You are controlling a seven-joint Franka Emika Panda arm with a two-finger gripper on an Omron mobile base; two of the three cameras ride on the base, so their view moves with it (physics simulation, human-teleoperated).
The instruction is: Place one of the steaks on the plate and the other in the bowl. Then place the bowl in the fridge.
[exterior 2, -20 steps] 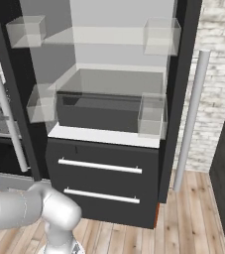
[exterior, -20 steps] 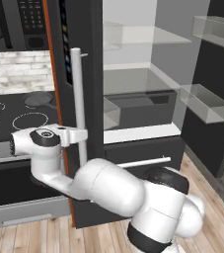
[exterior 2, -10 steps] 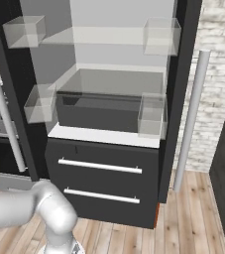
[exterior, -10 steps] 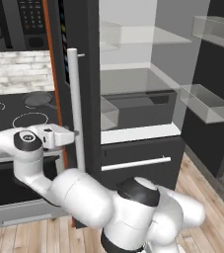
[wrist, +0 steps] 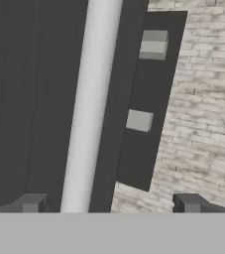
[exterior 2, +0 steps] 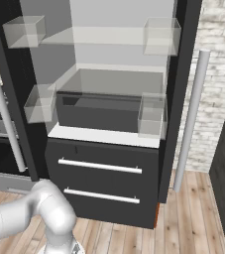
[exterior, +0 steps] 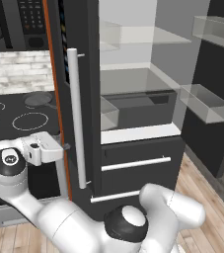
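Found the gripper (exterior: 59, 147) spread wide and holding nothing, fingers (wrist: 32, 202) backed off from the silver bar handle (wrist: 91, 109) of the fridge (exterior: 133, 118) — bar running from six toward twelve o'clock in the hand view, between the tips but nearer the left one. Seen from the left base view: handle (exterior: 76, 116) upright on the open left door, just at three o'clock of the hand, door swung out wide and clear shelves exposed. Arm folded low, elbow down at six o'clock, wrist reaching level toward the door's edge. Spotted neither steaks, plate nor bowl here — whereabouts impossible to tell. Judged the door step done; next move likely a swing away to the right, to in front of the open fridge.
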